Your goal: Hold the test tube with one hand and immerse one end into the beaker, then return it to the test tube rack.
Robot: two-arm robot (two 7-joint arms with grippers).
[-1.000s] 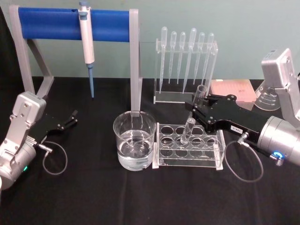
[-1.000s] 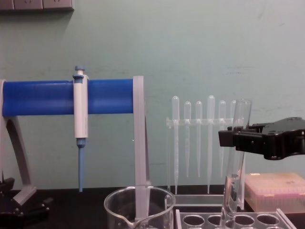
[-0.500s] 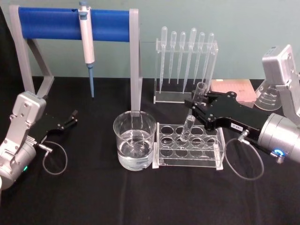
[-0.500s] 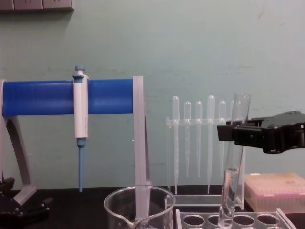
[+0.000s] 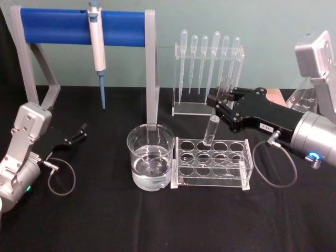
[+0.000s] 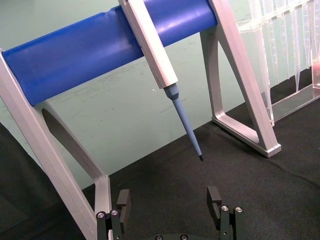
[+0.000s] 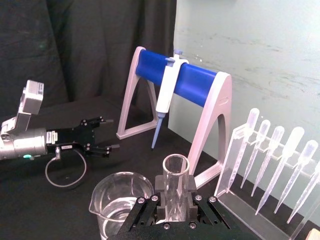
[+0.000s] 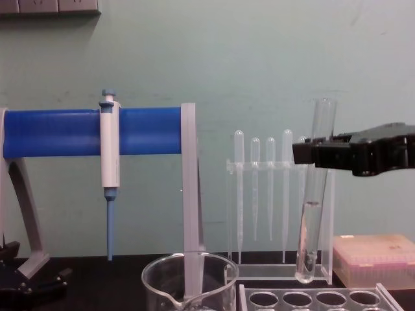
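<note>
Right tool [image 5: 222,103] clamps the test tube [image 5: 211,129] above the rack [image 5: 210,181].

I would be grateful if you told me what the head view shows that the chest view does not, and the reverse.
Head view alone: the water in the beaker and the rack with its full grid of holes. Chest view alone: the wall sockets at the top left. Both: the right gripper shut on the tube. The left gripper lies parked at the left.
</note>
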